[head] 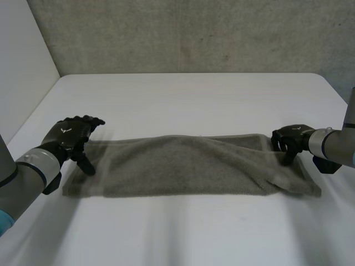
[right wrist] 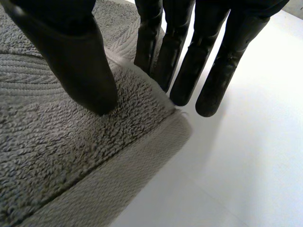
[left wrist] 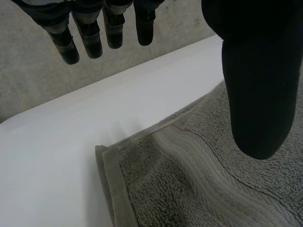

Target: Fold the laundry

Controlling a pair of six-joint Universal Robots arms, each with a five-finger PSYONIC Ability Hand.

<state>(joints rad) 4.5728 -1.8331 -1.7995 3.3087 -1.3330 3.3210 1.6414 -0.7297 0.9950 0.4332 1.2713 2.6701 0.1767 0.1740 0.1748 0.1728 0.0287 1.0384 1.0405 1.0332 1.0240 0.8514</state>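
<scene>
Towel [head: 183, 166] lay flat across table [head: 183, 100], left hand [head: 69, 134] spread over its left end, right hand [head: 291, 138] straight-fingered at right far corner, neither gripping; grasping step, next probably firm corner pinches

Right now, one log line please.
grey terry towel: spread on white table | left robot hand: open, thumb on left end | right robot hand: open, thumb on far-right corner

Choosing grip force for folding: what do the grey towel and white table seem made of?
Grey rectangular towel: likely cotton terry, matte; looped pile shows, with a flat woven border band. White table: hard, smooth and textureless with a faint sheen, perhaps laminate or painted board; the look leaves it open.
</scene>
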